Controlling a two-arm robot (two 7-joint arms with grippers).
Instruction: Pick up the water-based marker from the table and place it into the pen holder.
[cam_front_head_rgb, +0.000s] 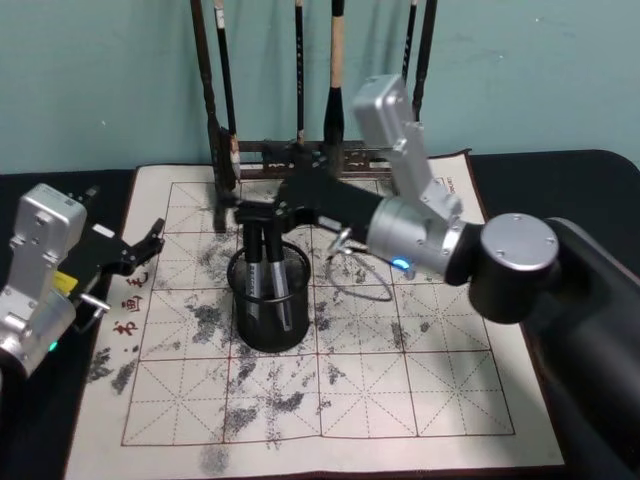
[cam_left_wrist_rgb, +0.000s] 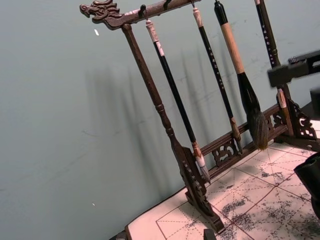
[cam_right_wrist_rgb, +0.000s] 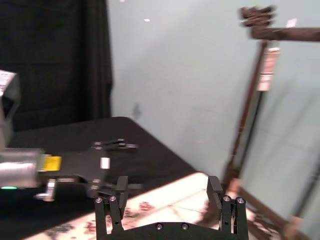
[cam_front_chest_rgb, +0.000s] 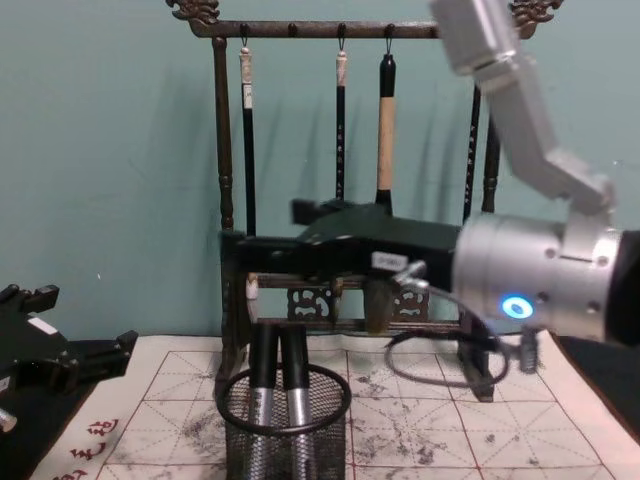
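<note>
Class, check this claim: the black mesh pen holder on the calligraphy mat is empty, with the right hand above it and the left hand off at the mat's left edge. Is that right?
Not quite. The pen holder is not empty: the chest view shows two markers standing in it. The rest holds: the right hand is above it, and the left hand sits at the left edge of the mat.

A plain teal wall (cam_front_chest_rgb: 100, 150) stood behind the workspace; a black curtain (cam_right_wrist_rgb: 50, 60) hung beside it, shadows falling softly across the paint.

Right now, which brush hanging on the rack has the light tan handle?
The thick calligraphy brush, third from the left on the wooden rack. Its handle is tan; the other hanging brushes have thin black handles.
</note>
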